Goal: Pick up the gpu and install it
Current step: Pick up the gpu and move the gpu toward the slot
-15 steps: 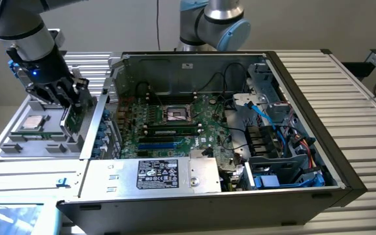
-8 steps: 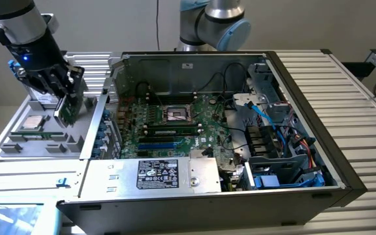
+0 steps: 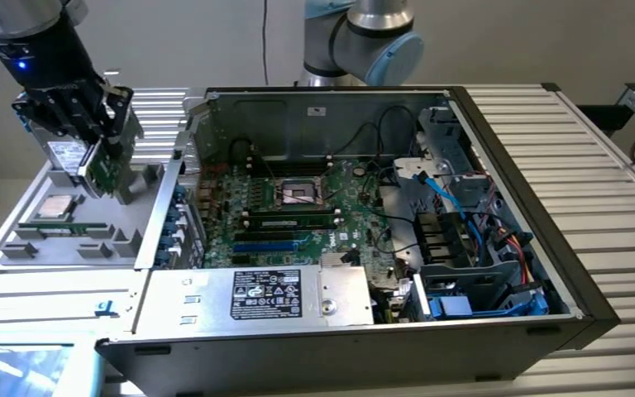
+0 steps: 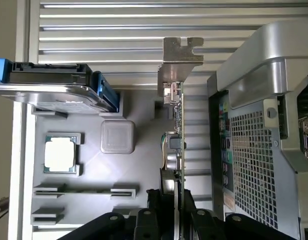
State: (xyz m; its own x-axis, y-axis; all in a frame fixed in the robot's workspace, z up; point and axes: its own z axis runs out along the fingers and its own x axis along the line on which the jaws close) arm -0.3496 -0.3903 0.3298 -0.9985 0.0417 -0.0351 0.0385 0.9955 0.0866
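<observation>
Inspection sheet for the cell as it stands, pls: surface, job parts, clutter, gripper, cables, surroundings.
Surface: slatted metal table; gray parts tray beside the open PC case.
Job's things: gpu held on edge over the tray, silver bracket at the end away from the gripper; not in the case.
Clutter: hard drive and CPU in the tray.
Grippers: gripper shut on the gpu.
Cables: blue cables and black cables inside the case.
Surroundings: motherboard exposed; plain wall behind.
</observation>
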